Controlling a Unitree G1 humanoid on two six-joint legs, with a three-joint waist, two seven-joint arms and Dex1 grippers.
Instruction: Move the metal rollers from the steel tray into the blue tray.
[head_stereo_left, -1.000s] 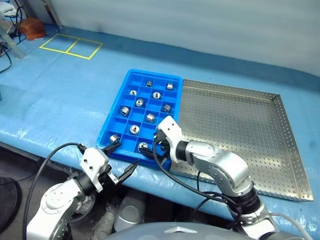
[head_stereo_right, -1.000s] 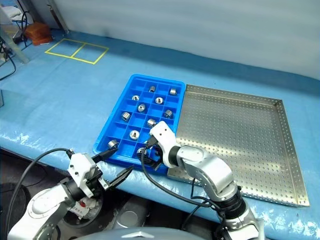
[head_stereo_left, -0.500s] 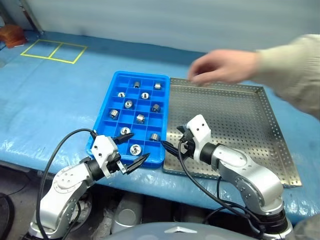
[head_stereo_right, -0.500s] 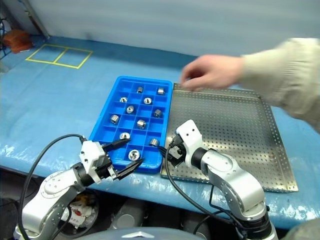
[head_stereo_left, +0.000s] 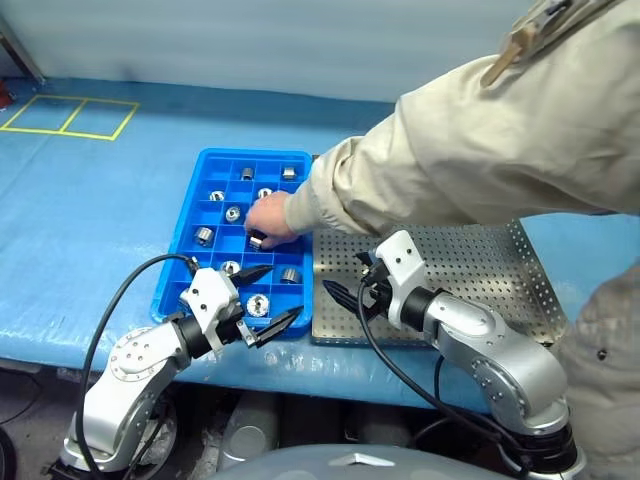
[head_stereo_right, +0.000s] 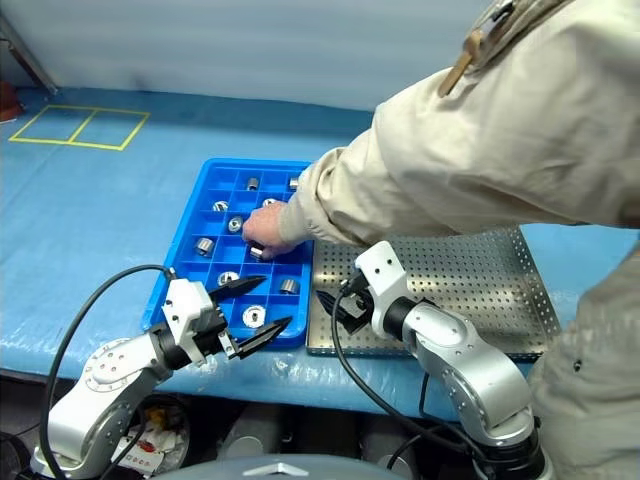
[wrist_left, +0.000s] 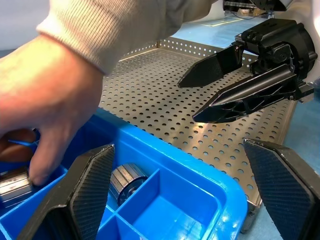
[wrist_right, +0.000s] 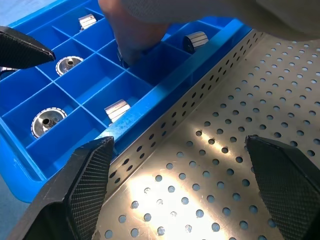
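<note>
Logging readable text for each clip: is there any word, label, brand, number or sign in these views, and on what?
No readable text in any view.
Blue tray: no label or number.
Steel tray: no marking.
Yellow tape squares on the blue cover: plain outlines, no writing.

We seem to be in a workshop or robot test area rather than a home. The bench is wrapped in a blue plastic sheet (head_stereo_left: 90, 230), with yellow tape squares (head_stereo_left: 68, 116) marked on it (the sort used to mark placement spots). A plain grey wall runs behind. On the bench sit a perforated steel tray (head_stereo_left: 480, 270) and a blue tray (head_stereo_left: 180, 275) sorting small metal rollers (head_stereo_left: 205, 236), which are industrial parts. A person in a beige work jacket (head_stereo_left: 480, 150) leans in over the bench.
</note>
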